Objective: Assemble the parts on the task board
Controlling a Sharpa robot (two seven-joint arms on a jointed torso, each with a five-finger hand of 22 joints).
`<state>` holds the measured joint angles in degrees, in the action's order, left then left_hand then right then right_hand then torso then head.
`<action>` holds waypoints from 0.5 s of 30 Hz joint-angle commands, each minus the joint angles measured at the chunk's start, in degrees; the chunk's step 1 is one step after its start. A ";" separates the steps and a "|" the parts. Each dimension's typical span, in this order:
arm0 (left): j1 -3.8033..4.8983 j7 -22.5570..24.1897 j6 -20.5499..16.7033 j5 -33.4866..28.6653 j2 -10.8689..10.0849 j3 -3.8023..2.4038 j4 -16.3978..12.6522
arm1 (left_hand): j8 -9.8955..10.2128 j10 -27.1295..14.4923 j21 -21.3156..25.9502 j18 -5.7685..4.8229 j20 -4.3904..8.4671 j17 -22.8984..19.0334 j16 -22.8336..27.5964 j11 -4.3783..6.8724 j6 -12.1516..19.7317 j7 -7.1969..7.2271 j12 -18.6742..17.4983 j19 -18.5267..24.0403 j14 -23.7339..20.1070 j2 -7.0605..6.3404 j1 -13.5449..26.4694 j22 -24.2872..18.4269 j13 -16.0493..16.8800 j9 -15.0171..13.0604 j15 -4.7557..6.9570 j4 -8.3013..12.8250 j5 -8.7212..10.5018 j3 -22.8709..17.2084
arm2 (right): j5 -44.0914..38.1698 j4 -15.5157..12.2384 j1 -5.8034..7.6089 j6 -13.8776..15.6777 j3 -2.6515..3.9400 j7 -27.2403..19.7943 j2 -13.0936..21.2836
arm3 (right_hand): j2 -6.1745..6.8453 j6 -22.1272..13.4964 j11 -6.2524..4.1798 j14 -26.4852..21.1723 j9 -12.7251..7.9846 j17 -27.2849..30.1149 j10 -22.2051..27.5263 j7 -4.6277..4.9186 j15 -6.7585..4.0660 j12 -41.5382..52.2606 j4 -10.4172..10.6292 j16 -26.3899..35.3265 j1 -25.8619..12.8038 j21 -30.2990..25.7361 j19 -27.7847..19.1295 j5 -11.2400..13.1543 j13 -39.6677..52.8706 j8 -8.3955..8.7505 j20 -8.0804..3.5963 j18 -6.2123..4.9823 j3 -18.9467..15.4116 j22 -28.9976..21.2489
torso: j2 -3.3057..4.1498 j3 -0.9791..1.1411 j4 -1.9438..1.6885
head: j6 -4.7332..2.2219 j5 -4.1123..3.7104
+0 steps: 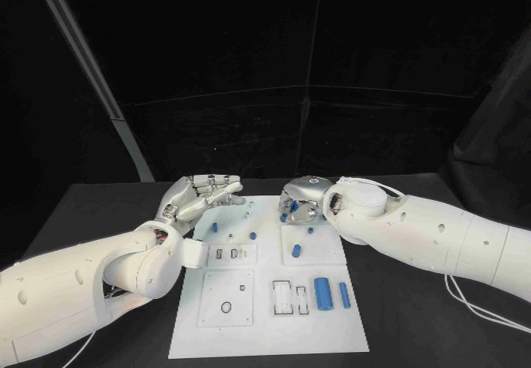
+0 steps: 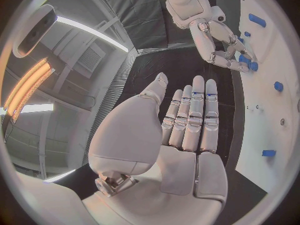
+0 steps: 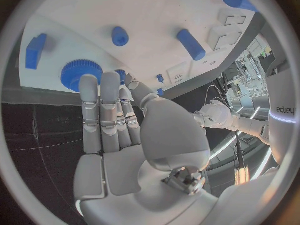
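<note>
both hands open and holding nothing: left hand [image 1: 208, 192] at the task board's [image 1: 265, 330] 11 o'clock corner, right hand [image 1: 303, 198] at 12.

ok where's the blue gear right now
In the right wrist view the blue gear lies on the task board just past the right robot hand's fingertips, beside a flat blue block.

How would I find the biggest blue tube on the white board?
Look at the white board on the black table, then at its near right part, close to the robot. Two blue tubes lie side by side there, next to the rectangular slots. Pick the fatter tube on the left; the thin tube lies right of it.
</note>
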<state>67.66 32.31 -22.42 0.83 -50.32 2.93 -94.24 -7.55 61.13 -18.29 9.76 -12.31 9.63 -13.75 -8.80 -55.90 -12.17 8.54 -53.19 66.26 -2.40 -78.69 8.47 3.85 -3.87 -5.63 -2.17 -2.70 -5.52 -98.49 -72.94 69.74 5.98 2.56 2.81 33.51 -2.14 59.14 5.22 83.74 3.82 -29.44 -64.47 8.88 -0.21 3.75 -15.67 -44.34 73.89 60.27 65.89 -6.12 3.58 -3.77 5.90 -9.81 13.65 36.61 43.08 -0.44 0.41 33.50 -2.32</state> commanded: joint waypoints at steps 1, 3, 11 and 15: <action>0.08 -0.06 0.97 0.37 -0.08 -0.05 -0.29 | 0.25 0.02 0.28 0.68 -0.04 0.06 0.31 -0.17 -0.19 -0.24 -0.39 -0.30 0.16 0.40 0.05 -0.09 -0.08 0.10 -0.26 0.32 -0.08 -0.01 | -0.56 0.24 0.14 -1.54 0.04 0.02 -0.21 | -0.58 0.32 0.01 0.33 -0.02 -0.90 -0.28 -0.24 0.11 -0.10 -0.03 -0.94 -0.31 0.72 0.55 0.27 -0.02 -0.03 -0.02 0.57 0.77 0.90 | 0.17 0.00 0.01 | -0.04 -0.02; 0.09 -0.14 1.05 0.37 -0.09 -0.05 -0.33 | 0.27 0.01 0.29 0.68 -0.04 0.07 0.34 -0.17 -0.19 -0.24 -0.43 -0.30 0.16 0.43 0.06 -0.10 -0.08 0.10 -0.27 0.33 -0.08 -0.01 | -0.52 0.56 0.14 -1.85 0.04 0.01 -0.42 | -0.63 0.49 -0.04 0.38 -0.01 -1.64 -0.44 -0.30 0.07 -0.09 0.02 -1.71 -0.41 1.30 0.75 0.30 -0.02 -0.06 -0.03 0.67 1.27 1.64 | 0.32 0.04 -0.04 | 0.00 0.04; 0.10 -0.32 1.23 0.37 -0.28 -0.05 -0.57 | 0.34 -0.03 0.33 0.68 -0.05 0.09 0.42 -0.20 -0.18 -0.27 -0.53 -0.29 0.16 0.52 0.07 -0.13 -0.10 0.11 -0.28 0.40 -0.08 -0.02 | -0.48 1.51 0.14 -2.31 0.03 -0.14 -1.17 | -0.48 0.65 -0.09 0.24 -0.03 -2.85 -0.66 -0.33 0.07 -0.14 0.19 -3.16 -0.83 2.42 0.82 0.45 -0.03 0.01 -0.05 0.80 2.69 2.83 | 0.51 0.01 -0.09 | 0.13 0.09; 0.11 -0.39 1.32 0.37 -0.29 -0.05 -0.62 | 0.34 -0.03 0.33 0.68 -0.05 0.09 0.42 -0.20 -0.18 -0.27 -0.53 -0.29 0.16 0.52 0.07 -0.13 -0.10 0.11 -0.28 0.40 -0.08 -0.02 | -0.48 2.01 0.14 -2.48 0.03 -0.29 -1.64 | -0.18 0.66 -0.07 0.15 -0.04 -3.38 -0.71 -0.30 0.08 -0.15 0.25 -3.81 -1.07 2.89 0.81 0.53 -0.04 0.05 -0.03 0.85 3.31 3.31 | 0.56 0.02 -0.11 | 0.14 0.14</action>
<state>67.68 31.89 -22.06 0.86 -50.58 2.93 -94.66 -7.55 61.12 -18.29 9.75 -12.32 9.62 -13.47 -8.81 -55.90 -12.17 8.20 -53.19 66.26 -2.40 -78.69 8.42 3.81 -3.82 -5.63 -2.12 -2.70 -5.47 -98.63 -71.05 69.75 4.35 2.55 2.82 32.07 -2.59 59.38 5.23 83.74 3.82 -32.65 -64.91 8.65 -0.21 3.75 -15.46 -47.76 73.39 62.90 66.25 -5.87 3.57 -3.77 5.72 -9.81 16.57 39.82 43.56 -0.42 0.32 33.59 -2.20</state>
